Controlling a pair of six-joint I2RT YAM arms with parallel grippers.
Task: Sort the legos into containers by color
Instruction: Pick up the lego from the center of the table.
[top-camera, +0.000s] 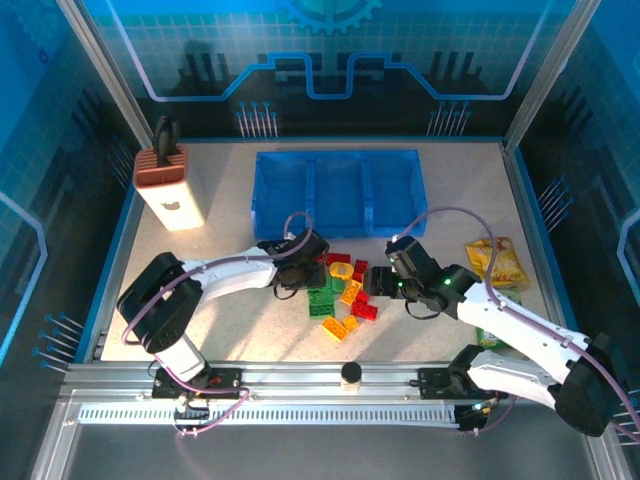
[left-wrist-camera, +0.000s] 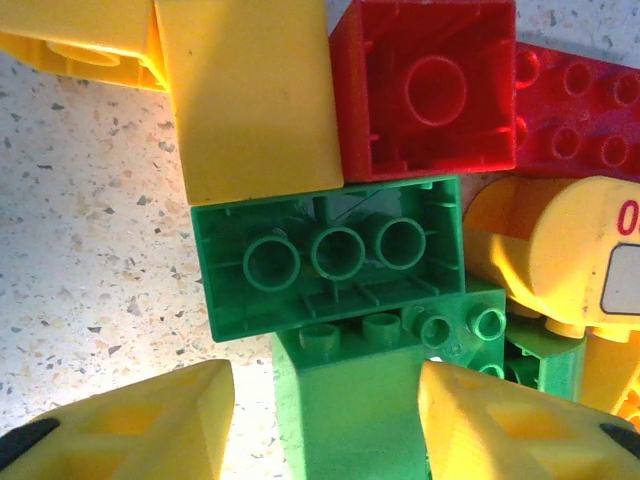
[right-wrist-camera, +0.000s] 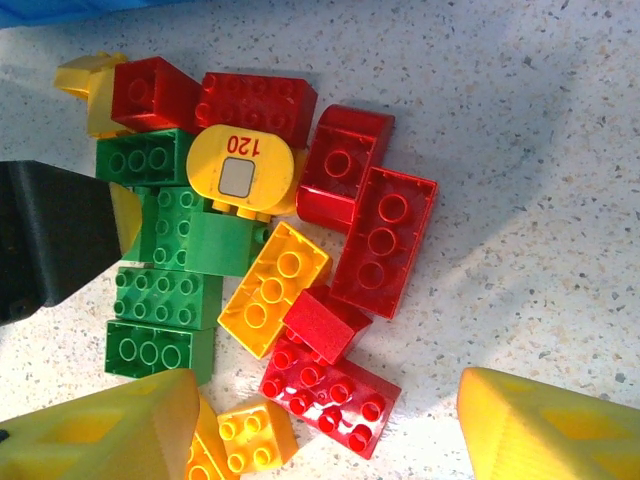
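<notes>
The legos (top-camera: 340, 290) lie in one heap of red, green and yellow-orange bricks on the table, in front of the blue tray (top-camera: 337, 190), whose three compartments look bare. My left gripper (top-camera: 300, 265) sits at the heap's left edge. It is open (left-wrist-camera: 325, 425), with its yellow fingers (left-wrist-camera: 140, 425) on either side of a green brick (left-wrist-camera: 370, 400); an upturned green brick (left-wrist-camera: 330, 260) lies just beyond. My right gripper (top-camera: 380, 283) is at the heap's right side, open (right-wrist-camera: 325, 425), over a red studded brick (right-wrist-camera: 335, 395) and a small orange brick (right-wrist-camera: 255, 430).
A white and brown knife block (top-camera: 168, 185) stands at the back left. A yellow snack bag (top-camera: 497, 262) lies to the right of the heap. The left gripper's black body (right-wrist-camera: 50, 240) shows in the right wrist view beside the green bricks.
</notes>
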